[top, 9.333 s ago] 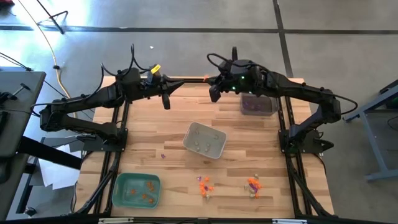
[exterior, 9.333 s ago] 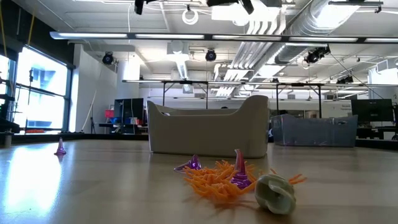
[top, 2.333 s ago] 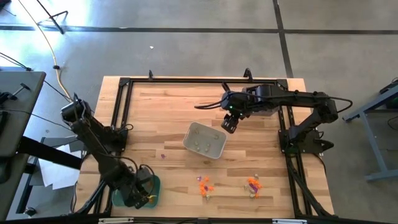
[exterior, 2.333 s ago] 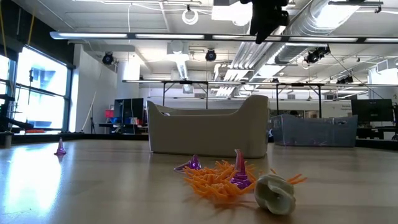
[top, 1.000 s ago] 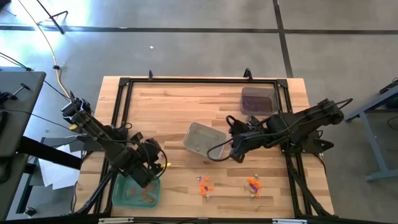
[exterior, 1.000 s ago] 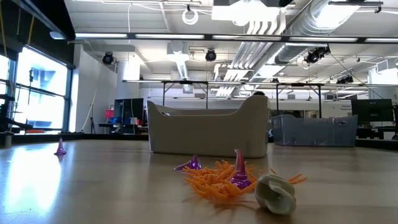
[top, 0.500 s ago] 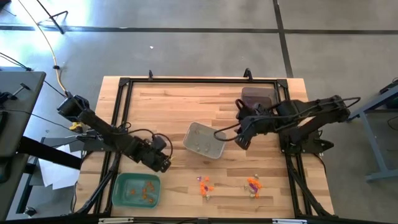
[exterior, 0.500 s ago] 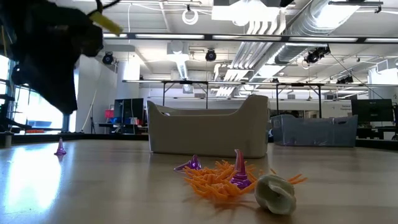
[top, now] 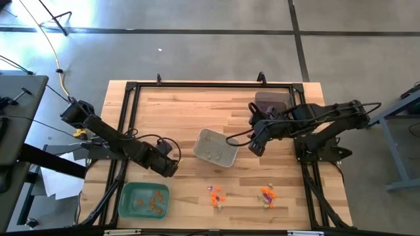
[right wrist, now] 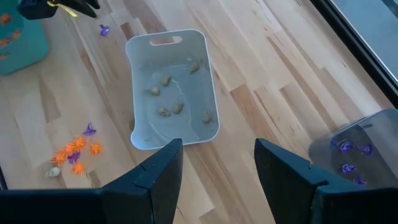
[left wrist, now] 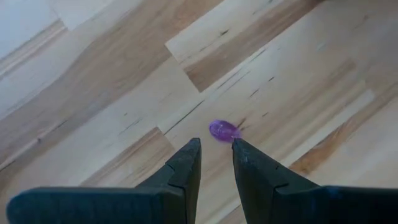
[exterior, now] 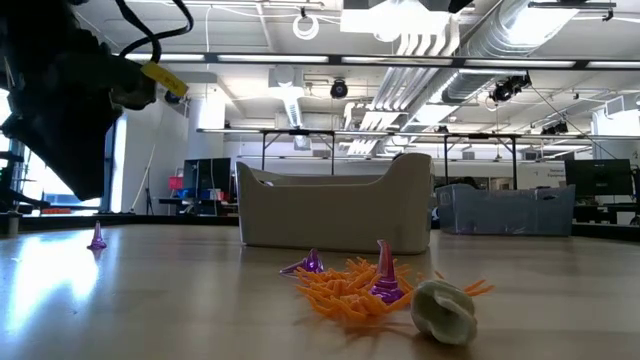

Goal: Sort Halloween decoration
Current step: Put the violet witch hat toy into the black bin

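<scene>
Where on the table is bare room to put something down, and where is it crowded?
The far strip of wood between the frame's far bar and the grey tray lies bare. So does the near patch between the green tray and the orange cluster. It is crowded around the grey tray, where the left claw and right claw flank it.

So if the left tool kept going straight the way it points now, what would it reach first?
Most likely the small purple trinket lying alone on the table, just beyond the tips of the left tool, whose fingers stand slightly apart. How high the tool is above it is unclear.
</scene>
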Controlling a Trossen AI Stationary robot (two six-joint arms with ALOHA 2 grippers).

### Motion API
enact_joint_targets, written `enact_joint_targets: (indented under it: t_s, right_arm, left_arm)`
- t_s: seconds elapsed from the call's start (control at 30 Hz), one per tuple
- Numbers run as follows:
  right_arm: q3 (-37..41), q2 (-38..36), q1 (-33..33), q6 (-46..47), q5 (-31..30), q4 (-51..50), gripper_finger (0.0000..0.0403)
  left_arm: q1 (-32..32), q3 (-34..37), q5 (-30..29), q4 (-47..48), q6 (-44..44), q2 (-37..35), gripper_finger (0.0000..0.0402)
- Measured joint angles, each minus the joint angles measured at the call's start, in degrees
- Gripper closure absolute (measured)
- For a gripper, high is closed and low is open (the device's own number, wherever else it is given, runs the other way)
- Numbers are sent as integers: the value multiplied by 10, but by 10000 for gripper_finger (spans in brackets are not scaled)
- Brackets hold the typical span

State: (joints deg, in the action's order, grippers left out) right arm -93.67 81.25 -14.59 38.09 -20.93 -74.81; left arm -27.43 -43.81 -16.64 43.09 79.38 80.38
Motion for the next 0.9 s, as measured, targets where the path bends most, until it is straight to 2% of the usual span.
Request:
enact_joint_targets:
  t_s: [0.6,0.9]
  right_arm:
    - [0,0,0,-1,1,0,208]
    - [0,0,0,5,-1,0,208]
  left_arm:
    - [12,0,1,-44,-16,51,252]
    - [12,0,1,-39,-12,51,243]
